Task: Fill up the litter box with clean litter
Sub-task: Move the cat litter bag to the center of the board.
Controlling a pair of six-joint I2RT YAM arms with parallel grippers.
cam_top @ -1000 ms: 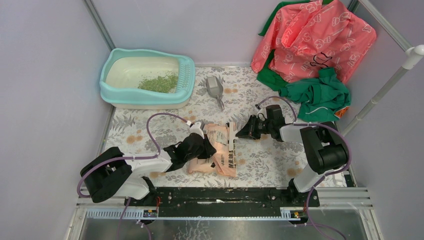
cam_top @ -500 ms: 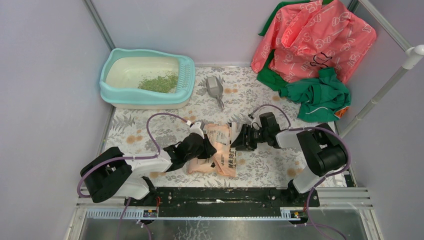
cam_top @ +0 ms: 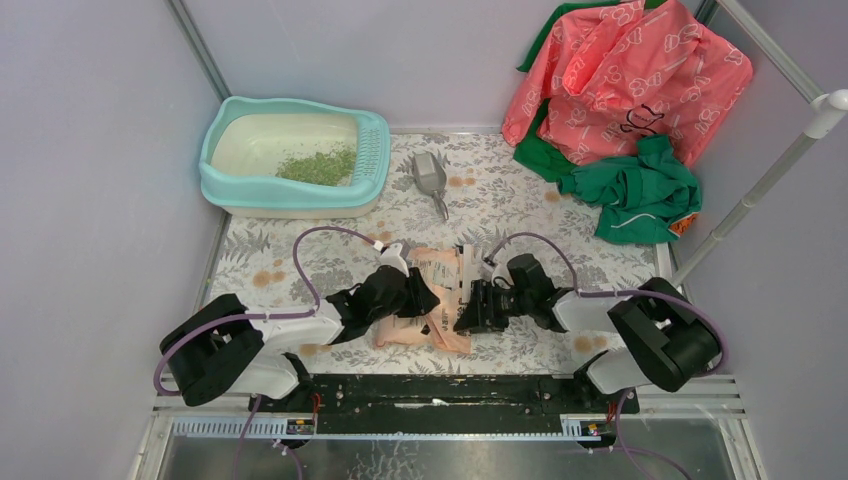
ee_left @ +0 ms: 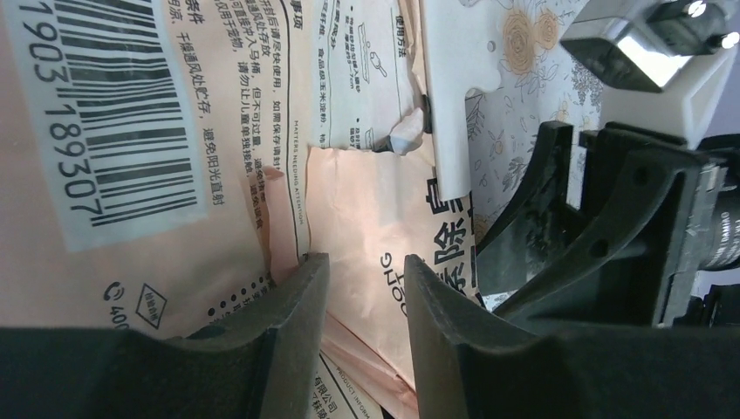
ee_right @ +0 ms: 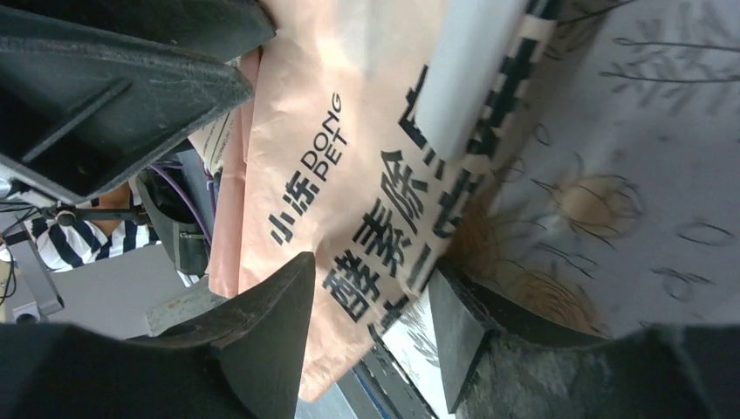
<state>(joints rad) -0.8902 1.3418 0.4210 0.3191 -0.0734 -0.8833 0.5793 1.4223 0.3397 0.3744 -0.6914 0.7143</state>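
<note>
Left gripper (ee_left: 362, 262): jaws parted, with pink-orange bag (cam_top: 440, 268) paper showing in the gap; I see no pinch. Right gripper (ee_right: 371, 271): jaws spread, straddling the bag's right edge. The two meet over the bag from opposite sides, fingertips near each other, so room there is tight. The litter box (cam_top: 222, 185) sits well beyond the bag, to its far left, and the clean litter (cam_top: 318, 166) is heaped inside it. The grey scoop (cam_top: 428, 175) lies past the bag's far edge, with floral mat (cam_top: 520, 200) showing between them.
</note>
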